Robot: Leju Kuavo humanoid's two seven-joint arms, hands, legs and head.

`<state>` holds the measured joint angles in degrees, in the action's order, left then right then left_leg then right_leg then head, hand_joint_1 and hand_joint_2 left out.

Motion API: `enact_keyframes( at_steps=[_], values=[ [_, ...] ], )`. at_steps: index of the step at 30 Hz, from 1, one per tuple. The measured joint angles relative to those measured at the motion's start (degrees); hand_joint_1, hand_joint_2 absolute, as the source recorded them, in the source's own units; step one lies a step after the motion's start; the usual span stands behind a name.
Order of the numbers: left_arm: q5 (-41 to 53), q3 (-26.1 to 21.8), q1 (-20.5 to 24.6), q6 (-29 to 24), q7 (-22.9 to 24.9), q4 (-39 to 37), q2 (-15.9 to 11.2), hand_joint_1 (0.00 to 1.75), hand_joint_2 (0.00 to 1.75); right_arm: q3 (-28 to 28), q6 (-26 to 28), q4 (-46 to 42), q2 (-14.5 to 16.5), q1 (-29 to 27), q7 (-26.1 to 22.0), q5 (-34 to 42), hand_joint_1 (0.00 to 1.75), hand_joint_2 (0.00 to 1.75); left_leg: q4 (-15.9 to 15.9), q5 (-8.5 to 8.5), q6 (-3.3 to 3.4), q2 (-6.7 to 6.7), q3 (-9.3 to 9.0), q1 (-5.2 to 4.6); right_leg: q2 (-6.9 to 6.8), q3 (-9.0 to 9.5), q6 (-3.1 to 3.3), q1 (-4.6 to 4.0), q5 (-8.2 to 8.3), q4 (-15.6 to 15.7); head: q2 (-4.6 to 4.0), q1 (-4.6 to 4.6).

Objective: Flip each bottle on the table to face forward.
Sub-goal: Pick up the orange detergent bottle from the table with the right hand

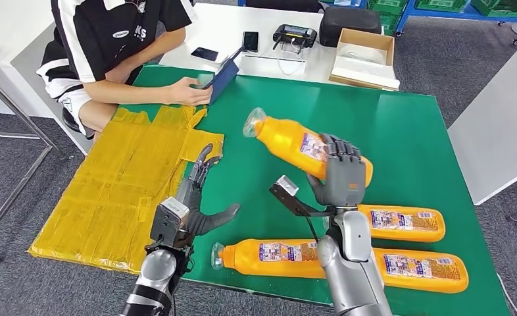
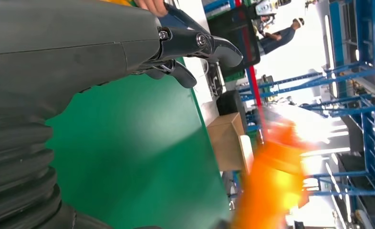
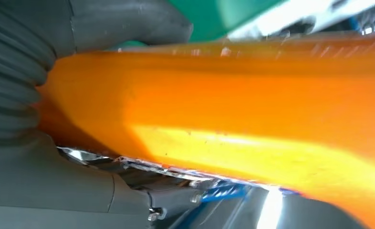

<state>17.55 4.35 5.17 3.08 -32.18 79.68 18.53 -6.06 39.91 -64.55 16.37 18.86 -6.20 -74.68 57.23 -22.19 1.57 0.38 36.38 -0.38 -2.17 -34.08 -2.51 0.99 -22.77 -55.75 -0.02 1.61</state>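
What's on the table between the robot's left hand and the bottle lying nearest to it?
Nothing: in the head view, bare green table separates the left hand from the clear cap of the nearest lying bottle.

Bare green desk [image 1: 407, 131] lies open ahead and to the right of the right hand [image 1: 340, 176]. Below it, three lying bottles [image 1: 400, 224] block the near side. Left, yellow sheets [image 1: 118, 191] cover the desk beyond the left hand [image 1: 200, 197].
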Motion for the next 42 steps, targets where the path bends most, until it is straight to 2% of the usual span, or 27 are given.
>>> enact_keyframes(
  at_steps=[5,9,11,13,15,18,27,42],
  values=[
    [0.37,0.31,-0.01,-1.35,-0.33,0.08,0.01,0.0,1.75,5.22,0.0,-11.69,2.12,-4.46,-11.23,10.83,1.75,1.75,0.0,0.0,0.0,0.0,0.01,0.0,-0.01,-0.02,0.0,0.0,0.0,0.0,0.0,0.02],
    [0.81,0.73,-0.05,-2.07,-0.24,1.07,0.01,0.0,1.75,6.03,-0.84,-19.66,2.89,-8.72,-16.37,24.76,1.75,1.75,-0.01,-0.01,-0.01,0.0,0.02,0.0,0.0,-0.03,0.01,0.0,-0.01,0.0,0.0,0.01],
    [1.07,1.22,-0.08,-2.42,-0.04,1.8,0.01,0.0,1.75,5.4,-4.22,-22.85,2.95,-10.99,-18.3,32.77,1.75,1.75,-0.01,-0.03,-0.01,0.0,0.04,0.0,0.01,-0.04,0.01,0.0,-0.01,0.0,0.0,0.01],
    [1.43,1.99,-0.09,-2.86,0.04,2.77,0.0,0.0,1.75,4.4,-11.05,-24.67,2.88,-12.63,-19.41,39.53,1.75,1.75,-0.02,-0.05,-0.02,0.03,0.04,0.0,0.02,-0.06,0.01,0.0,-0.01,0.0,0.0,0.01],
    [1.76,3.05,-0.07,-2.83,0.13,3.95,-0.02,0.0,1.75,3.09,-17.8,-25.15,2.81,-13.79,-19.96,42.96,1.75,1.75,-0.02,-0.05,-0.02,0.04,0.04,0.0,0.03,-0.09,0.01,0.0,0.0,0.0,0.0,0.02],
    [1.84,5.24,0.01,-2.01,0.64,5.64,-0.09,0.0,1.75,1.08,-21.77,-24.43,2.85,-14.67,-20.55,43.23,1.75,1.75,-0.02,0.01,-0.01,0.01,0.06,0.01,0.0,-0.08,0.02,-0.01,0.0,0.0,0.0,0.03],
    [1.06,10.05,0.43,-0.85,1.56,8.55,-0.51,0.0,1.75,-1.59,-23.98,-19.72,3.36,-14.69,-20.36,40.77,1.75,1.75,-0.02,0.03,0.01,0.01,0.07,0.0,0.0,-0.06,0.0,0.0,0.01,0.0,0.0,0.02],
    [-0.5,14.58,1.32,0.66,2.34,8.8,-1.03,0.0,1.75,-7.79,-22.24,-11.69,4.62,-13.23,-19.7,40.37,1.75,1.75,-0.02,0.03,0.01,0.02,0.09,0.01,0.0,-0.08,0.01,-0.01,0.01,0.0,0.0,0.02]
  ],
)
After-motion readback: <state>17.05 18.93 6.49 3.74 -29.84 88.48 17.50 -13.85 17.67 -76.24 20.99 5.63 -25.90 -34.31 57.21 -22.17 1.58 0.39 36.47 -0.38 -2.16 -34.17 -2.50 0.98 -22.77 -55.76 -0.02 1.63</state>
